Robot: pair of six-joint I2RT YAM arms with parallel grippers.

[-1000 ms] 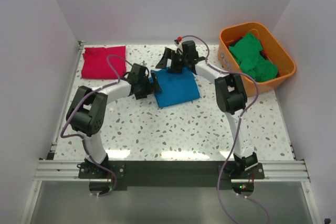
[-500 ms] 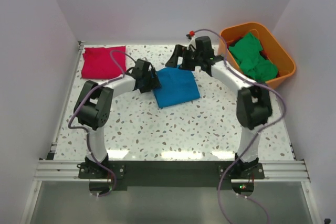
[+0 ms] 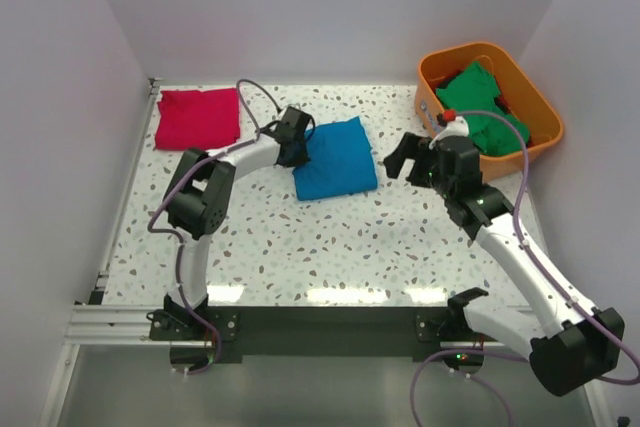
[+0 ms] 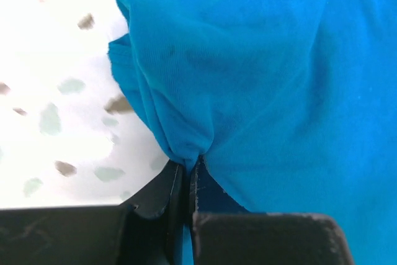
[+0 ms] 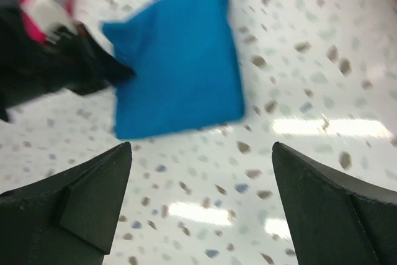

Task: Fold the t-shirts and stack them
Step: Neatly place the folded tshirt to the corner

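Right hand (image 3: 408, 159) back from blue t-shirt (image 3: 337, 157)

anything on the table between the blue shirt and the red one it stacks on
Nothing visible lies between the blue t-shirt and the red t-shirt; only the left gripper, shut on the blue edge, and its own arm reach into that stretch.

We note a white, dark-speckled surface (image 3: 330, 242), boxed by plain pale lilac walls (image 3: 330, 7) at 9, 12 and 3 o'clock. An aluminium rail (image 3: 330, 324) runs along 6 o'clock, and soft overhead light glints on the surface just beyond it.
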